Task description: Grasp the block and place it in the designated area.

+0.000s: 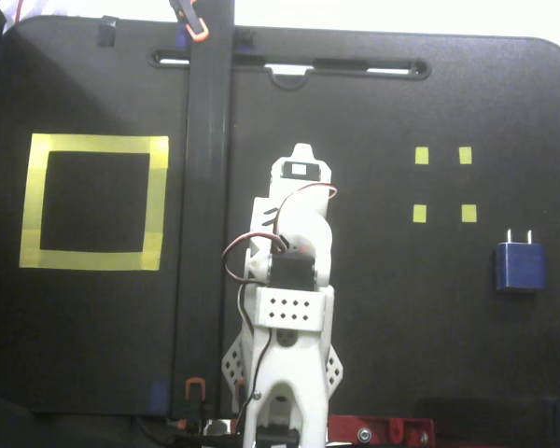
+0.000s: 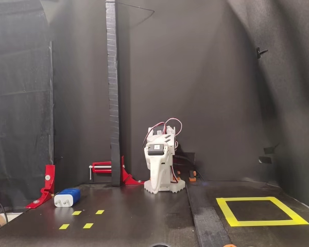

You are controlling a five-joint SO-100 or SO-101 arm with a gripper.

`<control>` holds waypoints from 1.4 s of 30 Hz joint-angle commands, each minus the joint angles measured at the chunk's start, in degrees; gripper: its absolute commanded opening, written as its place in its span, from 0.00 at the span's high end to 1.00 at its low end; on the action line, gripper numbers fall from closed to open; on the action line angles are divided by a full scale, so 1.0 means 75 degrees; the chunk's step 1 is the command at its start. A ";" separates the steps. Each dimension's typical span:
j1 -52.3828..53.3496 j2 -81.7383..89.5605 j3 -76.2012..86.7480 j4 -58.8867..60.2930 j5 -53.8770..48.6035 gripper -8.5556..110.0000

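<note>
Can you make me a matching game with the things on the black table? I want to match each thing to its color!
Things:
1. the block
2. the big tape square
3. the robot arm
4. the clamp

Colors:
A. white
B. red
C. dark blue
D. yellow

Pairs: 1-C, 2-D, 3-A, 4-B

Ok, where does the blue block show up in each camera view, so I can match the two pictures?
A fixed view from above: the block lies at the right edge, below and right of the four small yellow squares.
A fixed view from the front: the block lies low left, just behind the same squares.
Shared landmark: the four small yellow squares.
</note>
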 commanded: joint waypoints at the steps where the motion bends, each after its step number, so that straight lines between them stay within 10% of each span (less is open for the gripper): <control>1: -0.0012 0.0035 0.0047 0.0012 0.0023 0.93; 17: -0.0023 0.0035 0.0047 -0.0211 -0.0211 0.93; 42: -0.0070 0.0035 0.0047 -0.5941 -0.0246 0.93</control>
